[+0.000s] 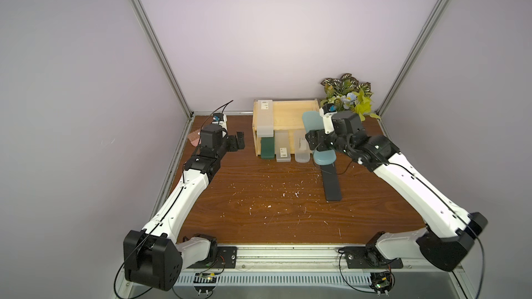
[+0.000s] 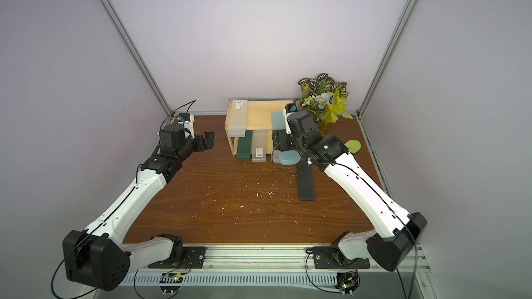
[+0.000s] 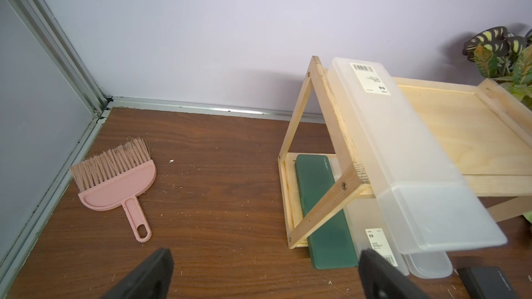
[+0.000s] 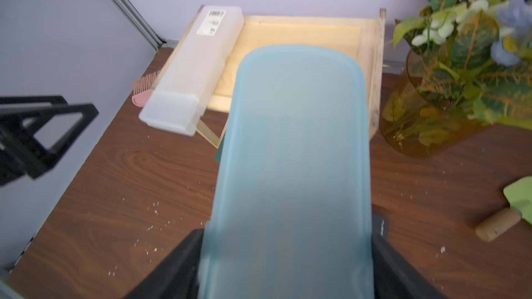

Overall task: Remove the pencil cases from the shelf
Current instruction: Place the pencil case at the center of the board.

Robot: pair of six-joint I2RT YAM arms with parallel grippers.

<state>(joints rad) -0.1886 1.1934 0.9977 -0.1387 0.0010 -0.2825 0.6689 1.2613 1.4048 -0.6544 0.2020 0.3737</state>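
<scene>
Overhanging frosted grey pencil case (image 1: 264,117), barcode-labelled

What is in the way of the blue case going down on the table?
The black case lies on the table under the near end of the teal case in the right gripper. Lowered straight down, it would likely land on that.
</scene>
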